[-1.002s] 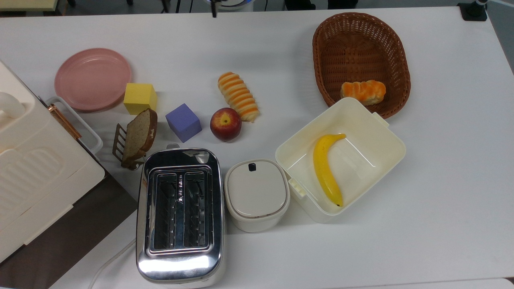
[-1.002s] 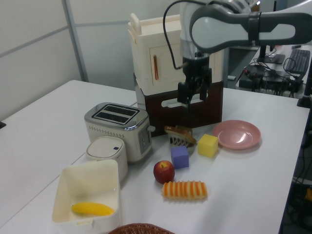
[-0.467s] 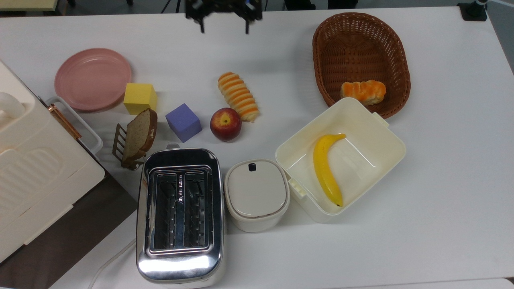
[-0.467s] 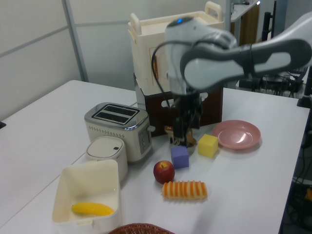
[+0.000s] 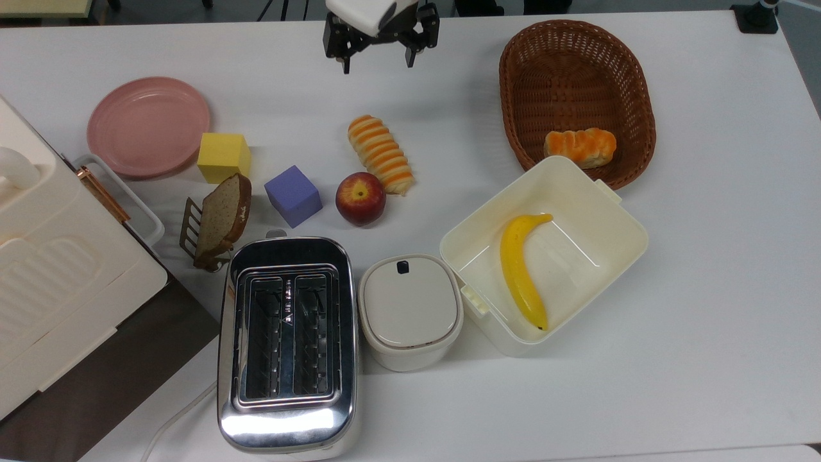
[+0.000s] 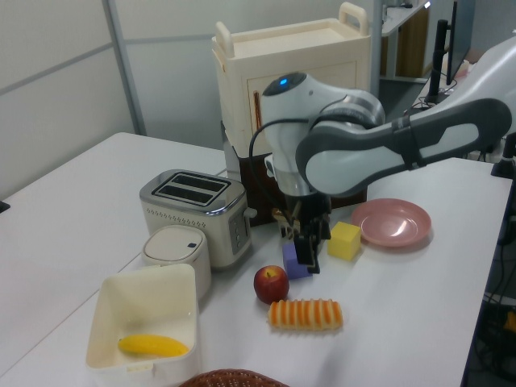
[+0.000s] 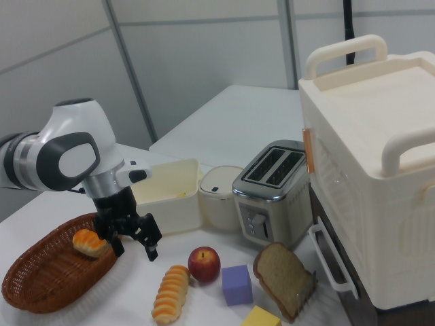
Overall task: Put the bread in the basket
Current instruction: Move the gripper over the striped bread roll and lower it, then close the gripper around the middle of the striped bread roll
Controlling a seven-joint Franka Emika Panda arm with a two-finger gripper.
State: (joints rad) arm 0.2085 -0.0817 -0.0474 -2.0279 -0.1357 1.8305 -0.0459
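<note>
We see the hand [image 5: 378, 56] spread wide and empty above the bench [image 5: 705, 269], apart from the bread [image 5: 380, 154], which lies on the bench touching the apple [image 5: 360, 198]; the basket [image 5: 632, 77], at the top view's right, holds an orange-topped bun [image 5: 580, 146]

I find no text, brand, number or sign that I can read in any of my views. The toaster [image 5: 287, 343] carries small pale markings on the strip between its two slots, but I cannot make them out as letters or figures.
</note>
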